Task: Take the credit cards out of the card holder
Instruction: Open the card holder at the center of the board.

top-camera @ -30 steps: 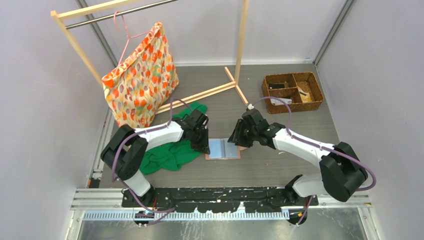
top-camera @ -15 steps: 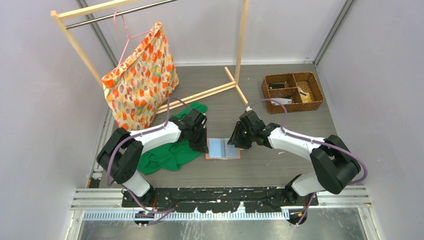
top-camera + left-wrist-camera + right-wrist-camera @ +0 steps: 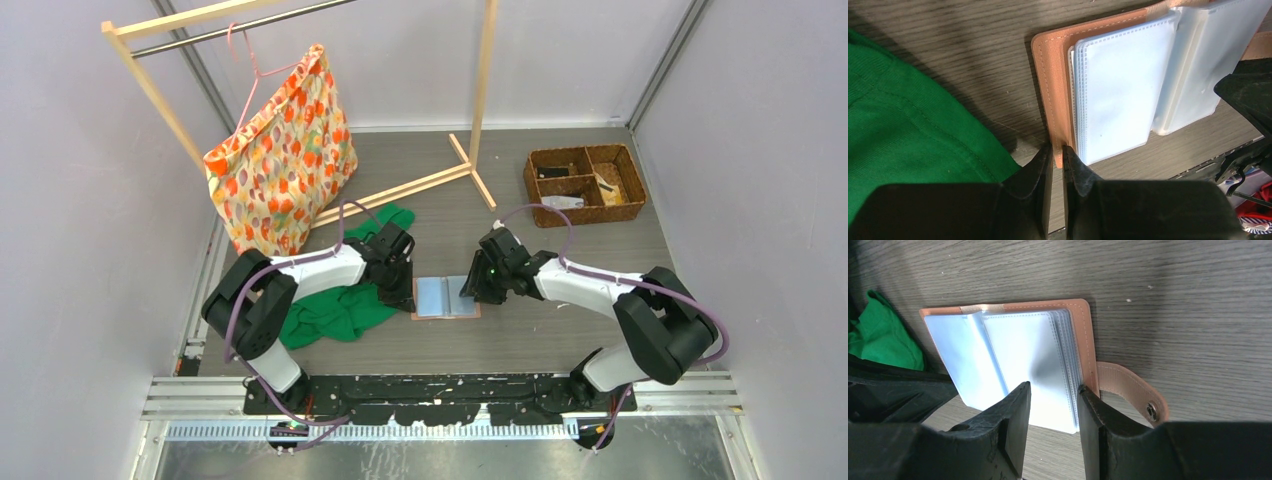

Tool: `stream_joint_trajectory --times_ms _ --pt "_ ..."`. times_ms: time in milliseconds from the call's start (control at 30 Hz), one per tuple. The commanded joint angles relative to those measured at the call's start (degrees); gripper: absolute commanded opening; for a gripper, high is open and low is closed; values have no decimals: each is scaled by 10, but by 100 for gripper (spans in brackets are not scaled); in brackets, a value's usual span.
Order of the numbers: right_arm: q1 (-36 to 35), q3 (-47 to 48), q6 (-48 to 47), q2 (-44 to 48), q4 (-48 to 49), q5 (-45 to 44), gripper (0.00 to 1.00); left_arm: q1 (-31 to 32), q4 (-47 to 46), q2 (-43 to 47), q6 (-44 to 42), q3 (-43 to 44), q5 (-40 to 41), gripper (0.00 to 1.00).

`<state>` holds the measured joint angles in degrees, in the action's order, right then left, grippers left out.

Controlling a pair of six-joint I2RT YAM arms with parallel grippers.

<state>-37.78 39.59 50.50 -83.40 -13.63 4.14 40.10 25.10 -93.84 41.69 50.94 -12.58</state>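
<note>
Salmon-pink card holder (image 3: pixel 447 298), flat open, pale blue sleeves (image 3: pixel 1033 355)

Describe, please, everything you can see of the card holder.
The card holder lies open and flat on the table. Its cover looks like salmon-pink stitched leather. Stacks of pale blue-grey clear sleeves fill both halves, with no card plainly showing. A tab with a metal snap sticks out from its right edge. The left gripper pinches the cover's left edge, and the open right gripper straddles the right sleeves. The green cloth lies just beside it, not touching.
</note>
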Motion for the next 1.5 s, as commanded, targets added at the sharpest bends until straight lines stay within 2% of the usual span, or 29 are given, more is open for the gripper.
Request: stream_joint_trajectory --times_ms 0,700,1467 --pt "-5 0 -13 5 23 10 44 -1 -24 -8 -2 -8 3 15" --pt "-30 19 -19 32 -2 2 43 -1 -39 -2 0 -25 -7 13" --pt "-38 33 16 61 23 27 43 -1 -29 14 -5 -18 -19 13"
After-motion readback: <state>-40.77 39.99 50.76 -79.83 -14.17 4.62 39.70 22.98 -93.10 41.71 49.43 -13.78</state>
